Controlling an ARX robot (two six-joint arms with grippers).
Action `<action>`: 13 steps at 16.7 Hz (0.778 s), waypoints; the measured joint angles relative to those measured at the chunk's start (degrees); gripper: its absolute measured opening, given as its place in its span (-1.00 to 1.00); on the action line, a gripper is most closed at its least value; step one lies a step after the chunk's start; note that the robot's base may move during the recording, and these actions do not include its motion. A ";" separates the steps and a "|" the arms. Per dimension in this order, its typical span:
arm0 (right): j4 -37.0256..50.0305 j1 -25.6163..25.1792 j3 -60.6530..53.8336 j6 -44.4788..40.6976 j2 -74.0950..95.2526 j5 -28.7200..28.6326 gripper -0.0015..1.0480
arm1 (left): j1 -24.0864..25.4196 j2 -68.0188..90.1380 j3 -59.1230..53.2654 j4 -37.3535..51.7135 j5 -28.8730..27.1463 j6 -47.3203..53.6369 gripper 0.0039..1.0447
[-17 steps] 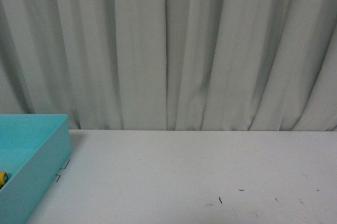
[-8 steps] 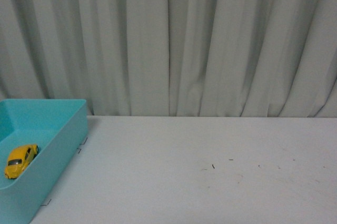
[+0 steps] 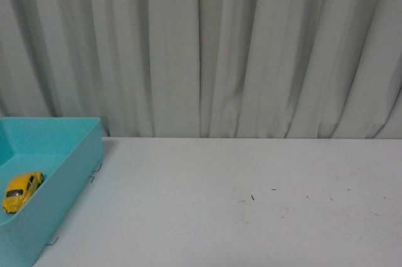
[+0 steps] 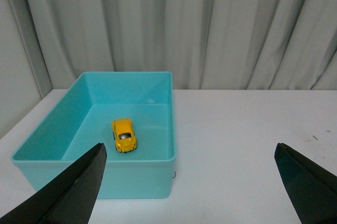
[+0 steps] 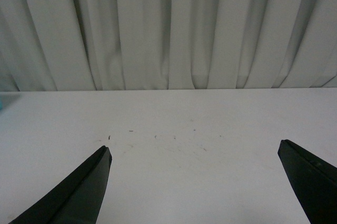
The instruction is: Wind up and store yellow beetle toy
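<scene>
Over the last second the front view has swung and settled: the turquoise bin [image 3: 56, 154] now shows more of its interior, and the yellow beetle toy [image 3: 21, 190], earlier a sliver at the frame edge, is fully visible on the bin floor. Judged from this, storage is complete.

The left tool [image 4: 189, 182] hangs with its fingers spread wide and empty; the toy [image 4: 124, 135] lies ahead of it, inside the bin [image 4: 158, 171]. The right tool [image 5: 195, 182] is likewise spread, over bare counter [image 5: 168, 129].

Whether the toy was wound cannot be told. The front view cuts off the bin's left side and shows neither arm.
</scene>
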 joint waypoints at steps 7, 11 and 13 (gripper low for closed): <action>0.00 0.00 0.00 0.00 -0.02 0.00 0.87 | 0.00 0.00 0.00 0.00 0.00 0.00 0.88; 0.00 0.00 0.00 0.00 0.00 0.02 0.87 | 0.00 0.00 0.00 0.00 0.00 -0.02 0.88; 0.00 0.00 0.00 0.00 -0.02 0.00 0.87 | 0.00 0.00 0.00 0.00 0.00 0.00 0.88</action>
